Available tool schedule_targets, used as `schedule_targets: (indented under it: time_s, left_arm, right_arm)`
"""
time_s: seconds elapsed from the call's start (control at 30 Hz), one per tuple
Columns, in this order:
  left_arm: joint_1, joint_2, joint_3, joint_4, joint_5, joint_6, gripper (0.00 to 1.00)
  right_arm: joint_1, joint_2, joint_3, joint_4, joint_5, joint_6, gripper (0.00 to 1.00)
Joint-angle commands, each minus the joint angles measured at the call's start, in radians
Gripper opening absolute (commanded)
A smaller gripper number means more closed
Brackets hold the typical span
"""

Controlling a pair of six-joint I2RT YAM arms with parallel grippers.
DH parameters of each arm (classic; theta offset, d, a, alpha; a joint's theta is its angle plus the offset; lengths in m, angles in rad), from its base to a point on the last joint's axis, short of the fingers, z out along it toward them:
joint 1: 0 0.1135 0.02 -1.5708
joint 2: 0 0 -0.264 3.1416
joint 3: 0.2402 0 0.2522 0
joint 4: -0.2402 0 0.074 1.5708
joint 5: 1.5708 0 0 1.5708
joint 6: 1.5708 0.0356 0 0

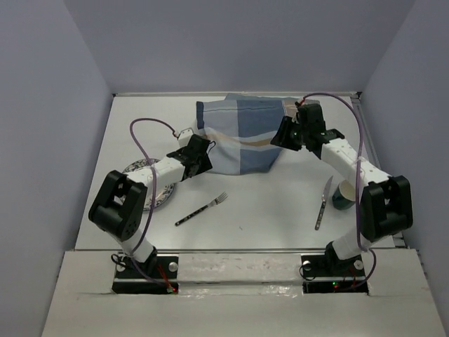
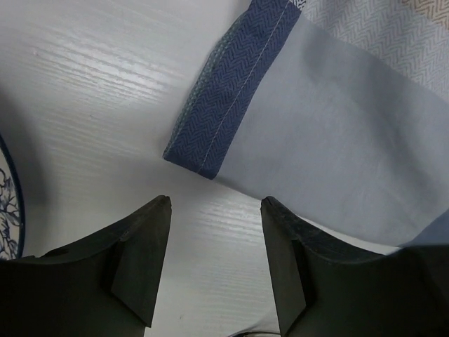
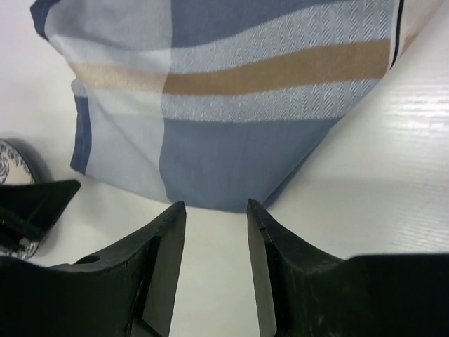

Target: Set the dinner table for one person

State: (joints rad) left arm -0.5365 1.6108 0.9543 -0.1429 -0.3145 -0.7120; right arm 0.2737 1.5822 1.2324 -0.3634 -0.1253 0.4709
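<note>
The dinner table (image 1: 266, 200) is the white tabletop. A blue-and-beige striped cloth (image 1: 238, 133) lies rumpled at its back middle. My left gripper (image 1: 205, 153) is open and empty at the cloth's near left corner (image 2: 210, 140), low over the table (image 2: 105, 105). My right gripper (image 1: 280, 135) is open and empty at the cloth's right edge, with the cloth's near fold (image 3: 231, 168) just ahead of its jaws (image 3: 215, 205). A blue-patterned plate (image 1: 160, 191) lies at the left, partly under the left arm. A fork (image 1: 203, 208) and a knife (image 1: 323, 202) lie nearer the front.
A dark cup (image 1: 344, 196) stands at the right, partly hidden under the right arm. The plate's rim shows in the left wrist view (image 2: 8, 210) and the right wrist view (image 3: 14, 163). Grey walls close the table's back and sides.
</note>
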Motion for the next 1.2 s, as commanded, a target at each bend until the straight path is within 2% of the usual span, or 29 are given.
schedule_targets:
  time_s: [0.0,0.47,0.77,0.87,0.9,0.93,1.07,1.13,1.17]
  left_arm:
    - [0.001,0.035,0.040,0.058,-0.048,-0.079,0.65]
    - [0.020,0.120,-0.028,0.164,-0.090,-0.116,0.57]
    - [0.023,0.139,-0.054,0.189,-0.126,-0.112,0.35]
    - [0.023,0.143,-0.049,0.197,-0.139,-0.096,0.06]
    - [0.023,0.136,-0.048,0.195,-0.144,-0.087,0.00]
    - [0.024,0.129,-0.043,0.193,-0.149,-0.066,0.00]
    - [0.023,0.028,-0.028,0.192,-0.164,-0.004,0.00]
    - [0.023,-0.008,-0.025,0.193,-0.161,0.009,0.00]
    - [0.024,-0.038,-0.022,0.193,-0.150,0.017,0.00]
  right_arm:
    - [-0.008,-0.091,-0.089,0.063,-0.071,0.025,0.47]
    - [-0.008,-0.244,-0.290,0.046,-0.126,0.017,0.53]
    - [-0.008,-0.209,-0.318,0.035,-0.090,0.021,0.55]
    - [-0.017,-0.157,-0.295,0.038,-0.047,0.020,0.61]
    - [-0.027,-0.140,-0.288,0.041,-0.039,0.024,0.63]
    - [-0.027,-0.120,-0.275,0.049,-0.028,0.034,0.66]
    - [-0.048,0.016,-0.193,0.084,0.012,0.048,0.66]
    - [-0.048,0.111,-0.119,0.087,0.032,0.051,0.62]
    - [-0.048,0.142,-0.096,0.087,0.041,0.055,0.56]
